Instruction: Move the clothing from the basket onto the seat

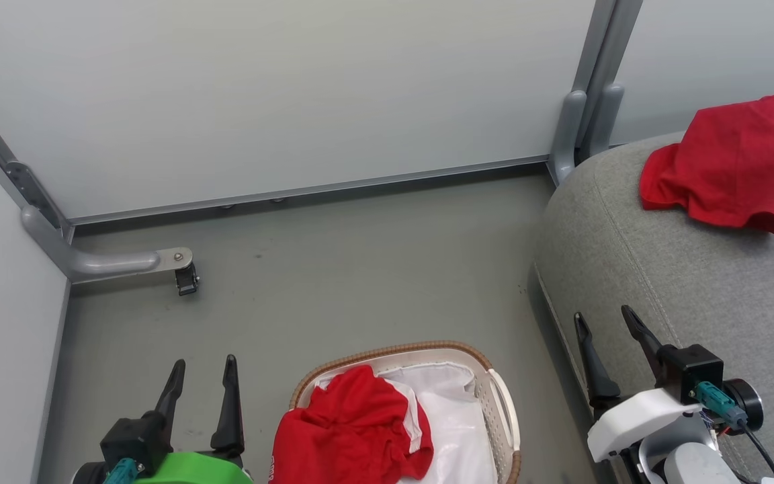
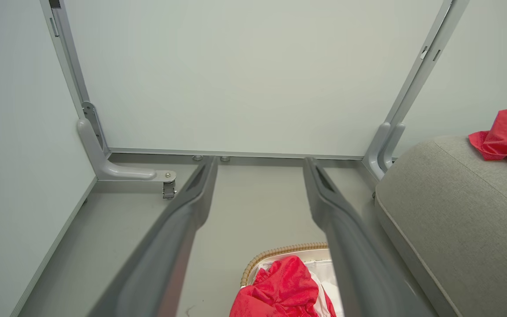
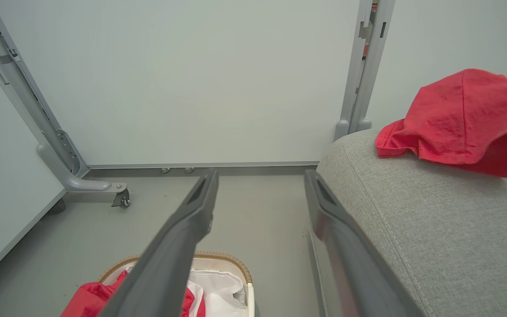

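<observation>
Along the right edge of the head view, the grey woven seat (image 1: 662, 269) runs out of frame, showing its rounded corner and stitched seam. At the upper right a crumpled red garment (image 1: 729, 165) lies on it, cut off by the edge. Bottom centre, the oval perforated basket (image 1: 387, 351) with a brown woven rim is cropped below. A second red garment (image 1: 353, 430) is heaped on its left side over the white liner (image 1: 454, 417). The left gripper (image 1: 203, 365), lower left, and the right gripper (image 1: 602, 313), lower right, both stand spread, grasping nothing.
</observation>
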